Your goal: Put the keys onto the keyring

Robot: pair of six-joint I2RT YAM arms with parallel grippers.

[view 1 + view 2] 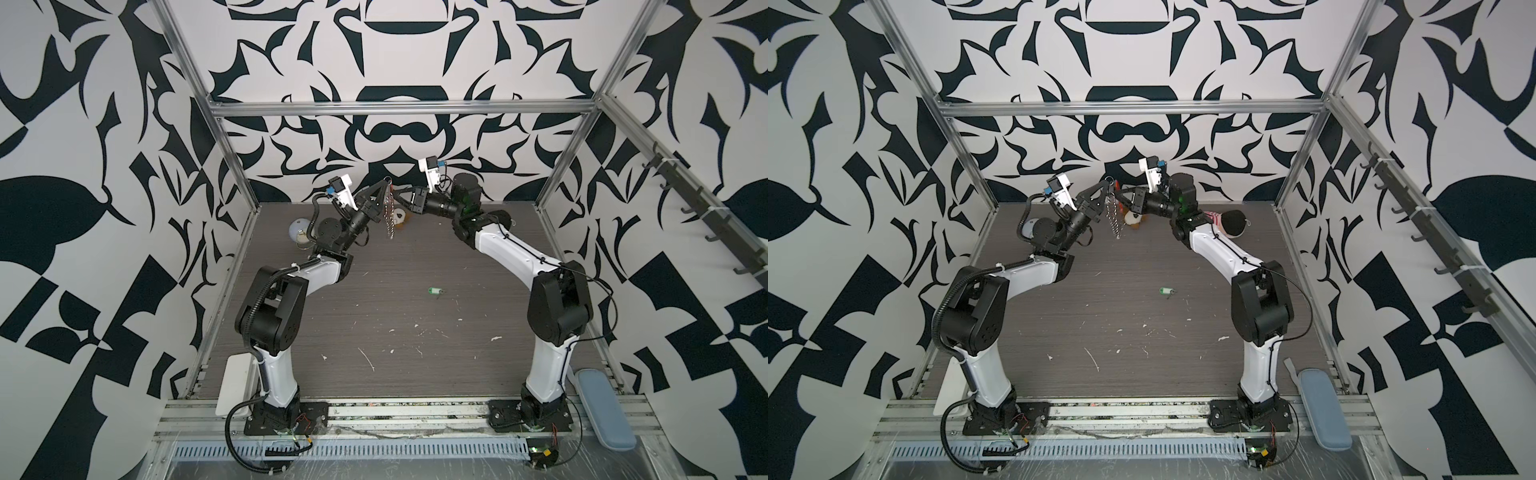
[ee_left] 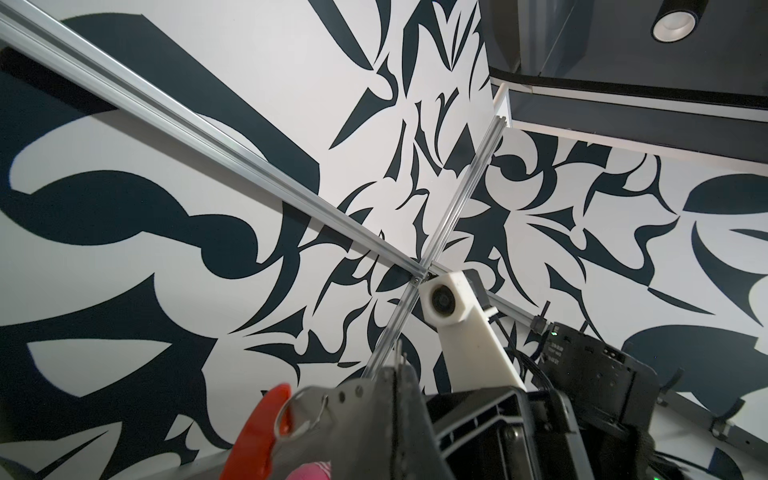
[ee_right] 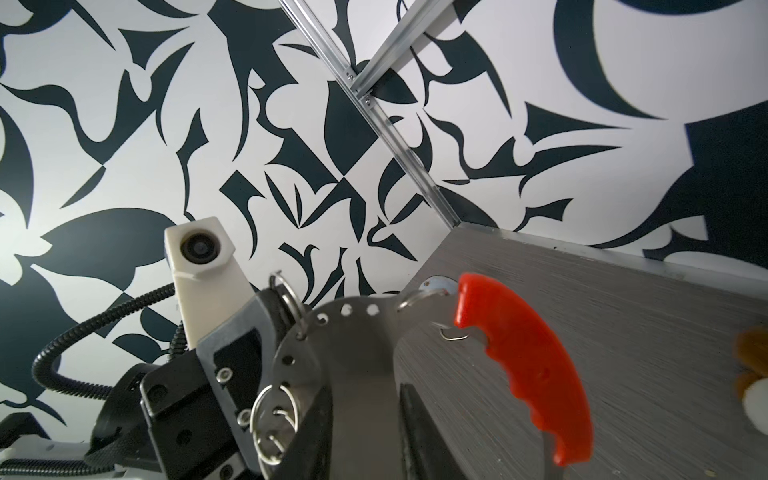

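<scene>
The left gripper [image 1: 384, 186] pinches the keyring [image 1: 389, 216] aloft, the right gripper [image 1: 401, 196] meets it, its jaws unreadable, and the green key tag [image 1: 434, 290] lies untouched on the desk [image 1: 374, 324], so fetching it seems next.

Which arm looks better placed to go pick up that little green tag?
Right. The left claw is shut on the keyring, holding it up; the green key tag lies on the table nearer the right arm.

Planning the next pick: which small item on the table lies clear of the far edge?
The green key tag, alone out in the middle; the pale globe and plush toy sit back at the far edge.
</scene>
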